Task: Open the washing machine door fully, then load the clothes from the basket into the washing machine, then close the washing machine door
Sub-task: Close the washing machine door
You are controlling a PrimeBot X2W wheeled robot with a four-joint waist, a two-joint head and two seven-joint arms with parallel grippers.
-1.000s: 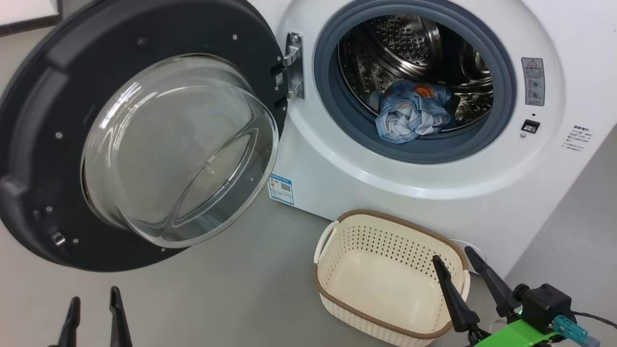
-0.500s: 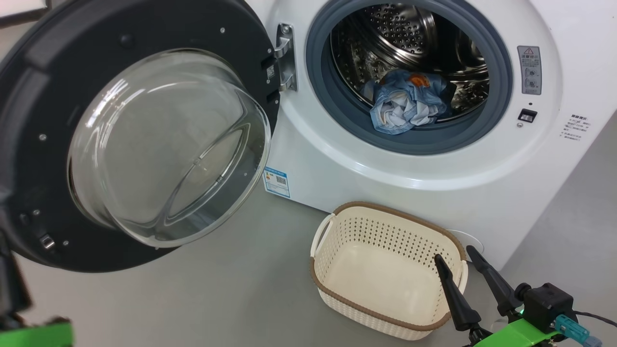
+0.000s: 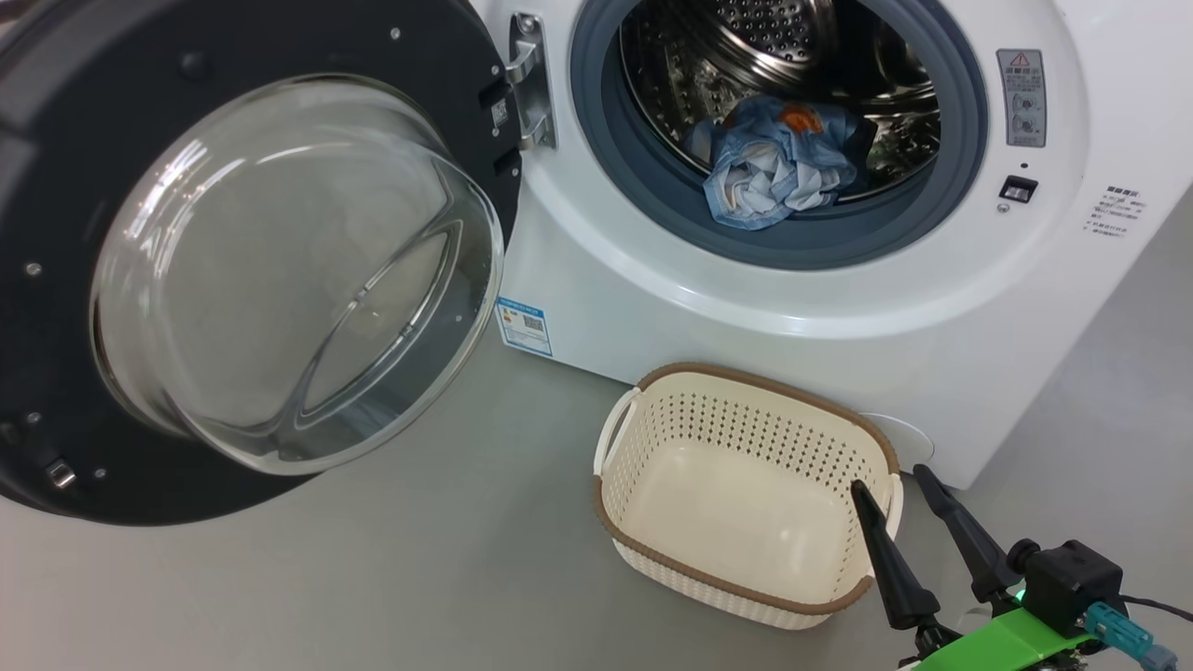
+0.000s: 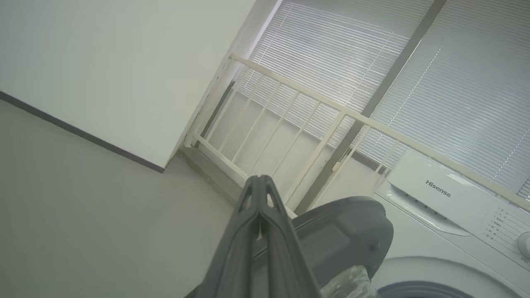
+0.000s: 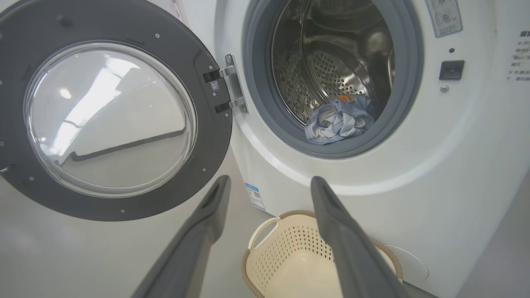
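Door stage: done. The washing machine door (image 3: pixel 289 270) hangs wide on its hinge, glass bowl facing out, well clear of the drum mouth of the washing machine (image 3: pixel 708 326).

Loading stage: looks done. The basket (image 3: pixel 746 433) sits on the floor just before the machine's front, and I see its bare bottom, nothing in it. The clothes (image 3: pixel 774 163) lie in a crumpled heap at the front of the drum, just behind the grey gasket. The light blue piece with an orange print is plain to see. The cream and orange one I cannot pick out; pale folds show inside the bundle, but I cannot say what they belong to.

My right tool (image 3: pixel 887 477) hangs over the basket's near right corner, fingers apart, holding nothing.

My left tool (image 4: pixel 258 182) has its fingers pressed together on nothing. In the left wrist view it points up past the door's dark edge (image 4: pixel 339 231) toward a wall and a railing. Touching the door or only beside it: cannot tell.

Left to do, by my reckoning: swing the door round and shut it.
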